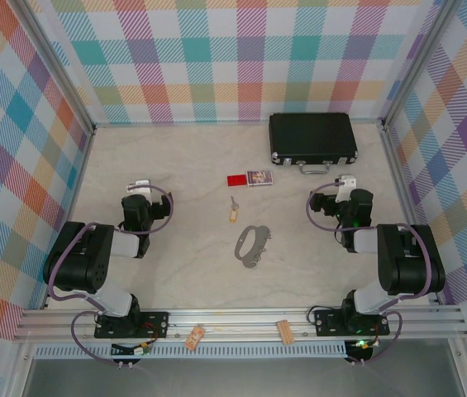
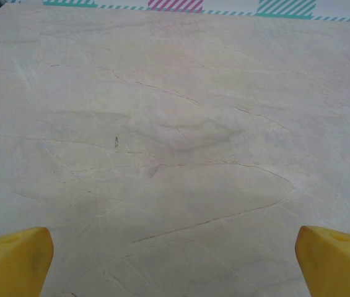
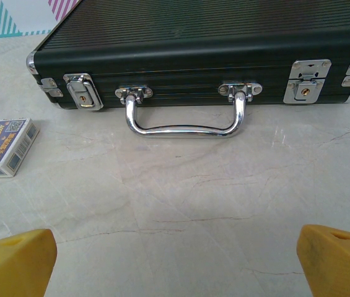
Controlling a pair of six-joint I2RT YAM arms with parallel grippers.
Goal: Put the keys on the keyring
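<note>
Nothing done yet, honestly. My left claw hangs wide open over bare tabletop, holding nothing. The key lies loose mid-tabletop, at 11 o'clock of the keyring and apart from it, so all the threading is left. The black case at 1 o'clock is closed, contents hidden. My right claw faces it, wide open and empty too.

From where I stand, the left arm and the right arm look alike: chunky black housings joined by pale grey-white links, each on a black base plate. A lilac-grey cable loops round each. The jaws end in bright yellow wedge-shaped pads, each wrist has a small white box, and a green light glows at the right arm's base.
</note>
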